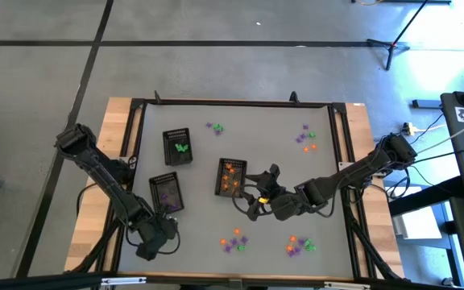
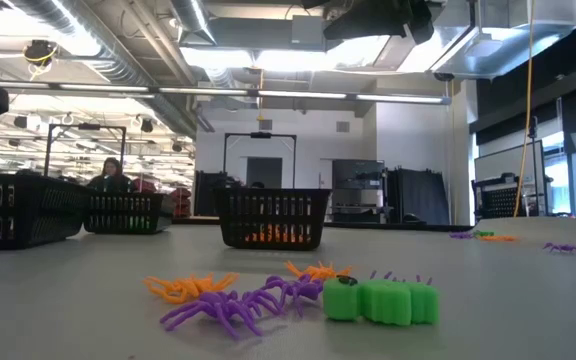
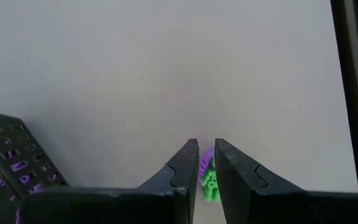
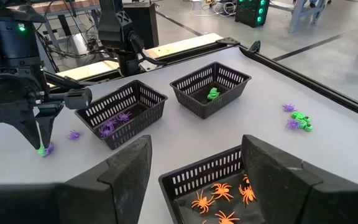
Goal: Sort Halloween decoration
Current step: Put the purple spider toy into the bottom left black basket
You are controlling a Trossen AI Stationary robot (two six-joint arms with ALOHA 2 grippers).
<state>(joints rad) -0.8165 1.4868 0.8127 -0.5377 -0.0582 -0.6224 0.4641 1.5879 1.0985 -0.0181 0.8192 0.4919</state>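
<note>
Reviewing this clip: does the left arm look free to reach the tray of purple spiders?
Probably yes. The left claw hangs beside the purple tray, pinching a small green and purple piece, with only a loose purple spider between them.

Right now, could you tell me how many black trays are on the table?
3. The green tray sits farthest back on the left, the purple tray nearer the front by the left arm, and the orange tray at centre beside the right gripper.

Two dark, jointed robot arms

Matte black segmented left arm [image 1: 103,173] and right arm [image 1: 361,171]; each end effector carries two tapered black fingers [image 3: 182,168]; a green indicator light [image 4: 22,27] glows.
</note>
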